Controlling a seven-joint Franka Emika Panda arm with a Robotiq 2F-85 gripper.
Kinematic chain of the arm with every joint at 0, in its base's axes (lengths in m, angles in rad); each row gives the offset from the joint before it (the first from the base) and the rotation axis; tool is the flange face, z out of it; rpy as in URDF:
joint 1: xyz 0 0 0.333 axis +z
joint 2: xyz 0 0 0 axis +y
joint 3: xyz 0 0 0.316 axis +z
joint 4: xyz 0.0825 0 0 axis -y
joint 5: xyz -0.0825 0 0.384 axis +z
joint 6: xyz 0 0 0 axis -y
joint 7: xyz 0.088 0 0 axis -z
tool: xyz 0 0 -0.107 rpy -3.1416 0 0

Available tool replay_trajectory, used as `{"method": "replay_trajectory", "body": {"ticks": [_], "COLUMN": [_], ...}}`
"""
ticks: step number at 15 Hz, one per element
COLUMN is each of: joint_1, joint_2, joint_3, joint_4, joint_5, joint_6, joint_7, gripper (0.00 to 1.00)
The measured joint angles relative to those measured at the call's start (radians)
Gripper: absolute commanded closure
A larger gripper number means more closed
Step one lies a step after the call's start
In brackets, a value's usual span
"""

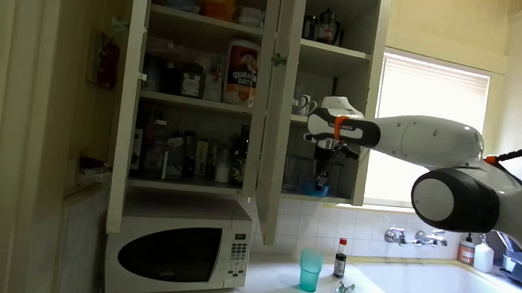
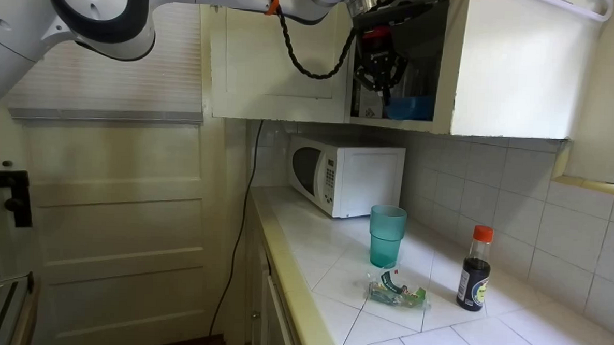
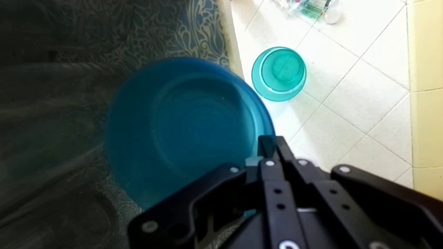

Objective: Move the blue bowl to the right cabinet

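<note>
The blue bowl [image 1: 315, 193] is inside the right cabinet [image 1: 363, 175], low over its bottom shelf, near the front edge. It also shows through the cabinet opening in an exterior view [image 2: 413, 108]. In the wrist view the bowl [image 3: 197, 121] looks level, above a patterned shelf surface; I cannot tell if it rests on it. My gripper [image 3: 276, 141] points down and is shut on the bowl's rim, on the side facing out of the cabinet. The gripper also shows in both exterior views [image 1: 318, 184] [image 2: 386, 99].
Clear glasses [image 1: 294, 173] stand on the shelf beside the bowl. An open cabinet door [image 1: 275, 119] and a shelf with white mugs [image 1: 307, 105] are close to the arm. Below are a teal cup [image 2: 387, 235], a sauce bottle [image 2: 473, 278], a plastic packet [image 2: 396, 290] and a microwave [image 2: 369, 180].
</note>
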State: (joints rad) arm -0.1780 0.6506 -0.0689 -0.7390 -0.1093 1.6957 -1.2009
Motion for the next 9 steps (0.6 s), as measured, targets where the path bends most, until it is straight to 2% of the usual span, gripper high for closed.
{"method": "replay_trajectory", "body": {"ticks": [2,3,4,9], "joint_1": [0.000,0.000,0.000,-0.001], "joint_2": [0.009,0.014,0.018,0.030], "joint_3": [0.003,0.005,0.007,0.008], "joint_4": [0.014,0.022,0.029,0.052], "joint_5": [0.000,0.000,0.000,0.000], "joint_6": [-0.003,-0.005,-0.009,-0.016], "joint_7": [0.000,-0.001,-0.001,-0.001], "gripper": [0.99,0.71,0.71,0.35]}}
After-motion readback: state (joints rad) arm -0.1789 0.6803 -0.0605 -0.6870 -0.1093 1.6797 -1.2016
